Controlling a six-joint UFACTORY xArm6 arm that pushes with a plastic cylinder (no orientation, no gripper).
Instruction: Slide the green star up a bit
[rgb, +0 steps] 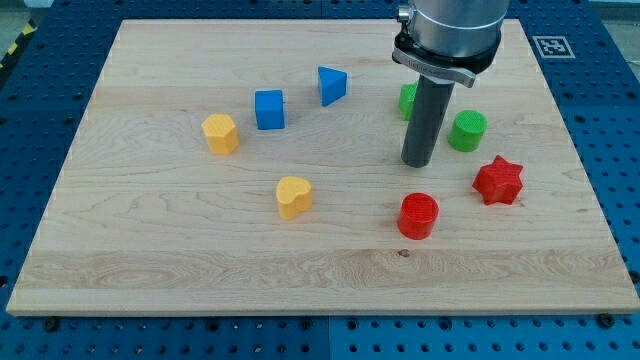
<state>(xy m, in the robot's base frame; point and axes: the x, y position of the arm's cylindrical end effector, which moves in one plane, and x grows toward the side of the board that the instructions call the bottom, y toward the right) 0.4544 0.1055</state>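
Note:
The green star lies at the upper right of the wooden board, mostly hidden behind my rod, so only its left edge shows. My tip rests on the board just below the green star, left of the green cylinder and above the red cylinder.
A red star lies at the right. A blue triangle and a blue cube lie upper middle. A yellow hexagon-like block is at the left and a yellow heart lies in the middle.

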